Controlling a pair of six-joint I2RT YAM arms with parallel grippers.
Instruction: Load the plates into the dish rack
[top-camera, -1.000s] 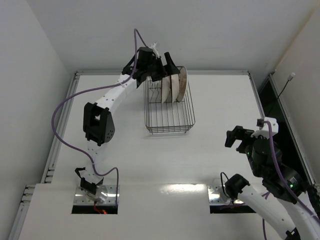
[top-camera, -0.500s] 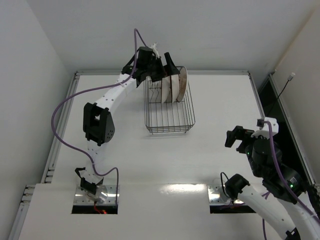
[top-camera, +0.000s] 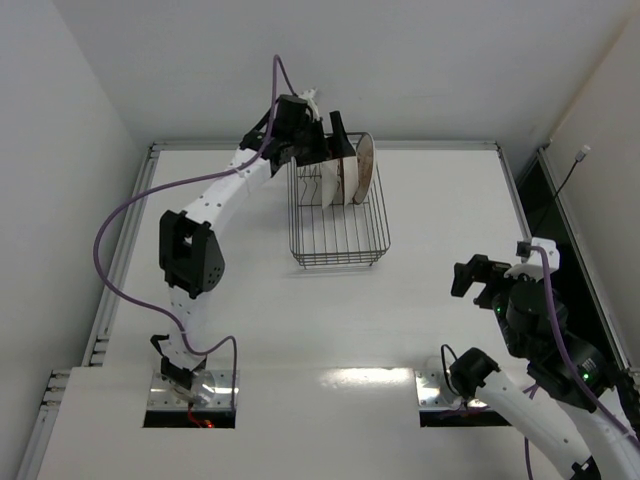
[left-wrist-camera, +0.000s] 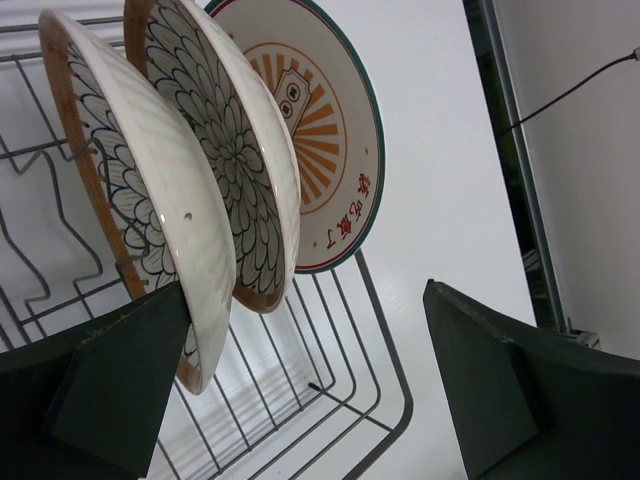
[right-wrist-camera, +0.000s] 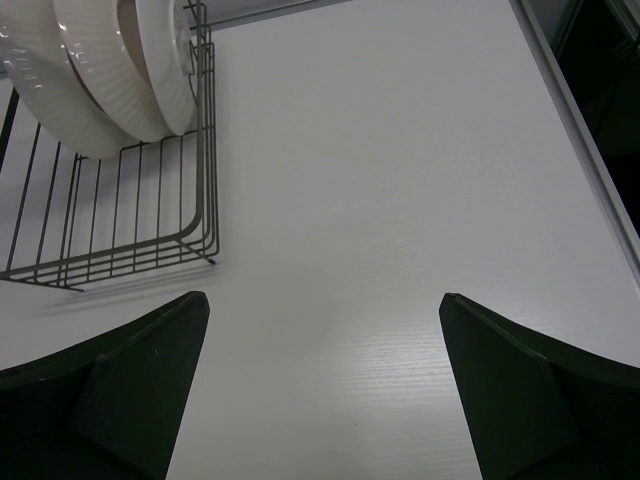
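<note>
The black wire dish rack (top-camera: 340, 262) stands at the far middle of the table. Three plates stand upright in its far-end dividers: two brown-rimmed floral ones (left-wrist-camera: 150, 190) (left-wrist-camera: 240, 150) and the pale-rimmed one with an orange centre (left-wrist-camera: 325, 130). In the top view they show as pale discs (top-camera: 350, 178). My left gripper (top-camera: 332, 140) hangs open over the plates; in the left wrist view (left-wrist-camera: 310, 385) its left finger (left-wrist-camera: 110, 390) sits beside the nearest plate's lower edge. My right gripper (top-camera: 474, 272) is open and empty above bare table (right-wrist-camera: 325, 390). The right wrist view shows the rack (right-wrist-camera: 120, 250) and the plates' pale undersides (right-wrist-camera: 90, 70).
A raised rail (top-camera: 515, 190) runs along the table's right edge, with a dark gap and a cable beyond it. A matching rail (top-camera: 130, 230) runs along the left edge. A white wall stands behind the rack.
My left arm has shifted a little, its elbow swinging left and its gripper moving slightly over the plates. My right gripper has stayed where it was. The plates have not moved.
</note>
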